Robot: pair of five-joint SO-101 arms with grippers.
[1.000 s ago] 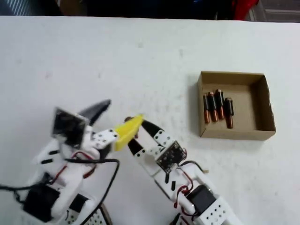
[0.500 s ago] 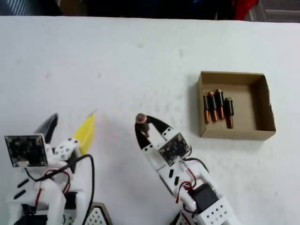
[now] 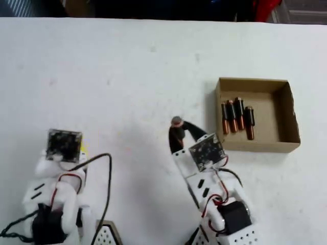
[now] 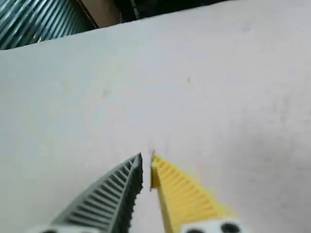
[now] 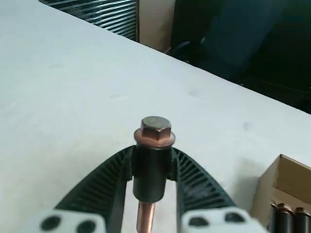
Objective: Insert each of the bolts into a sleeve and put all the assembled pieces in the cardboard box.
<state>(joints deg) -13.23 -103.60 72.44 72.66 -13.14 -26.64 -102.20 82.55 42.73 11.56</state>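
We count four assembled pieces [image 3: 236, 118] lying side by side in the cardboard box [image 3: 255, 146]. A fifth, a coppery hex-head bolt [image 5: 155, 130] seated in a smooth black cylindrical sleeve [image 5: 149, 174], stands upright, clamped by the right gripper's [image 5: 151, 158] ribbed black fingers near the box (boxing it looks like the last step). The left gripper's [image 4: 146, 165] fingers, grey and yellow, nearly touch, empty, over the matte white table [image 3: 127, 66].

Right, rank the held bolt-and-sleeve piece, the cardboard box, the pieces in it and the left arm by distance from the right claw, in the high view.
From the right claw:
1. The held piece, gripped in it.
2. The cardboard box, on its right.
3. The four pieces, inside the box.
4. The left arm, far on the other side.
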